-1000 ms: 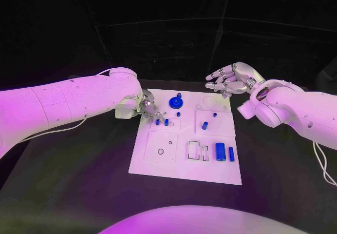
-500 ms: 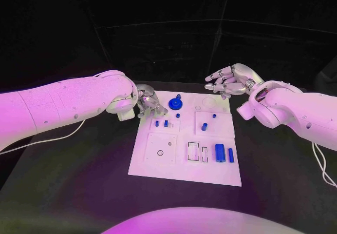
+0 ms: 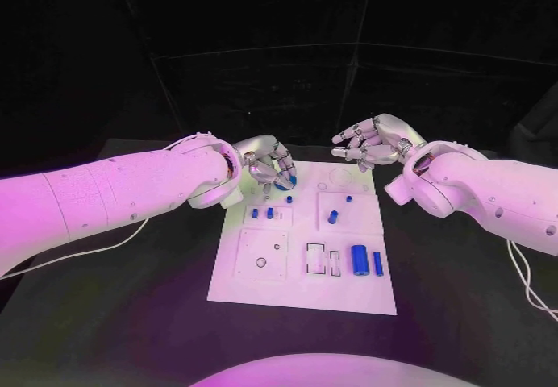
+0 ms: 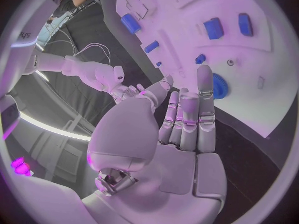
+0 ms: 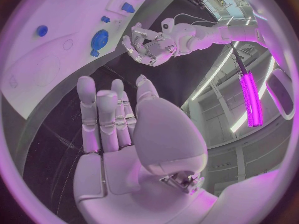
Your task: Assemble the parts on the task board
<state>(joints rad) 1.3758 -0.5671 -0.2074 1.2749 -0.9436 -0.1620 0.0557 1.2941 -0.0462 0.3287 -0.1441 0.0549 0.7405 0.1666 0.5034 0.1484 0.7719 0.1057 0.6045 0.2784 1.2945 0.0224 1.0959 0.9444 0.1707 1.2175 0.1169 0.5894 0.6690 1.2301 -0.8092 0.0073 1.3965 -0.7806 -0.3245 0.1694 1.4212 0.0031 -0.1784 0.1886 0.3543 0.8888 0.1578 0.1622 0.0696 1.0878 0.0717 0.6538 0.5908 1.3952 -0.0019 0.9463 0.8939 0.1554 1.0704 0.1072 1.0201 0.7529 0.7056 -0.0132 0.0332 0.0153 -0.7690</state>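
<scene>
The white task board [image 3: 265, 284] lies in the middle of the black table. My left hand [image 3: 265, 164] hovers over its far left corner, holding nothing, fingers curled above the round blue part [image 3: 286, 185]. That round part [image 4: 220, 86] peeks out behind the fingers [image 4: 206, 92] in the left wrist view. Two short blue pegs [image 3: 263, 214] stand just nearer me, and one peg [image 3: 331, 216] stands mid-board. A thick blue cylinder [image 3: 360, 259] and a thin one [image 3: 378, 264] lie on the right. My right hand [image 3: 366, 143] hangs empty beyond the board's far edge, fingers apart.
Outlined empty slots [image 3: 315, 258] and a square panel with a hole [image 3: 262, 256] take up the board's near half. Black table [image 3: 116, 306] surrounds the board. A white cable [image 3: 81, 251] trails under my left arm. The right wrist view shows my left hand [image 5: 147, 49] across the board [image 5: 44, 69].
My left hand has risen from beside the two short pegs and gone toward the board's far edge, over the round blue part. The right hand has barely moved. The camera has shifted slightly.
</scene>
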